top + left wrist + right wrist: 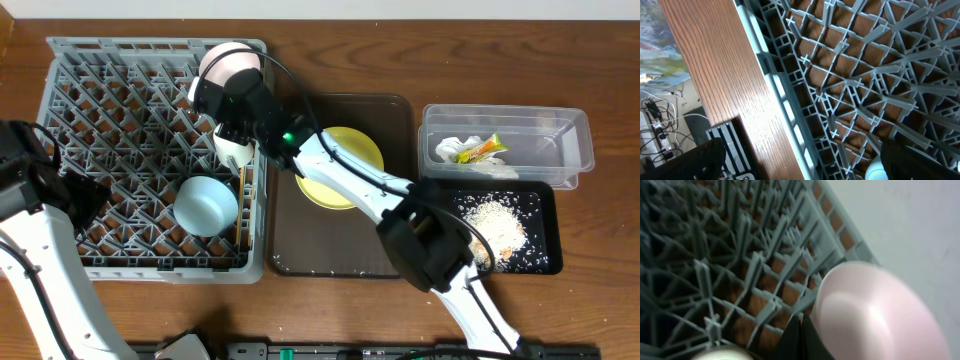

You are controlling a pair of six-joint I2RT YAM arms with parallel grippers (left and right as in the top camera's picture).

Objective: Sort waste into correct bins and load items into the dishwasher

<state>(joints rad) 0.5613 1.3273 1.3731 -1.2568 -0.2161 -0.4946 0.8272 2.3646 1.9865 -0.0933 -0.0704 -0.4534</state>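
Observation:
The grey dishwasher rack fills the left of the table. In it lie a light-blue bowl, a pale pink bowl at the far right corner and a small white cup. Thin chopsticks lie along its right side. My right gripper hovers over that corner, shut and empty; its fingertips are pressed together beside the pink bowl. My left gripper stands open over the rack's left edge, with nothing between its fingers. The yellow plate lies on the brown tray.
The dark-brown serving tray lies right of the rack. The clear tub holds a white napkin and a yellow-green wrapper. The black tray holds rice scraps. My right arm stretches across the brown tray.

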